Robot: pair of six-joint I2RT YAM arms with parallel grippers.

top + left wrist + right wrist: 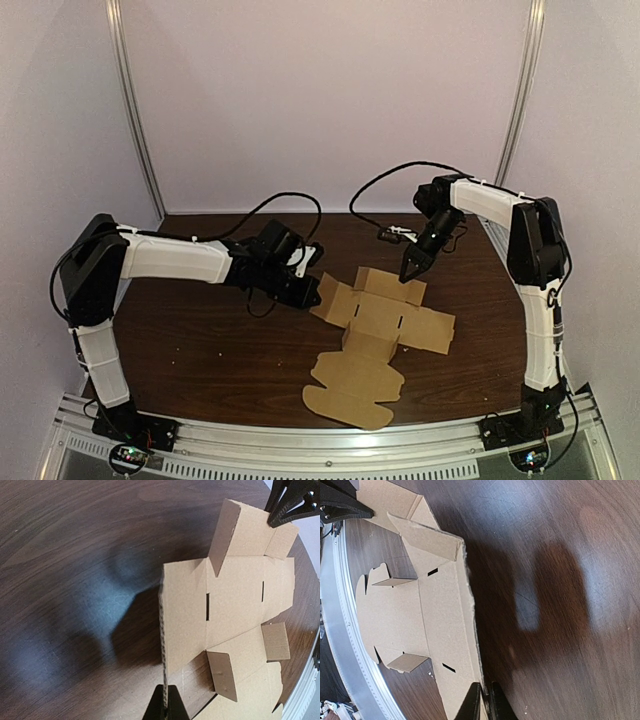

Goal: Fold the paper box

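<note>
As left gripper (314, 294) and right gripper (410, 273) clamp box (380, 316) flaps, 2 cables (285, 195) loop behind.

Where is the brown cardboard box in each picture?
Top external: the flat brown cardboard box lies unfolded, just right of centre in the picture.
Left wrist: the box fills the right half.
Right wrist: the box runs down the left side.
Shared landmark: the dark wooden table lies under it in all three views.
</note>
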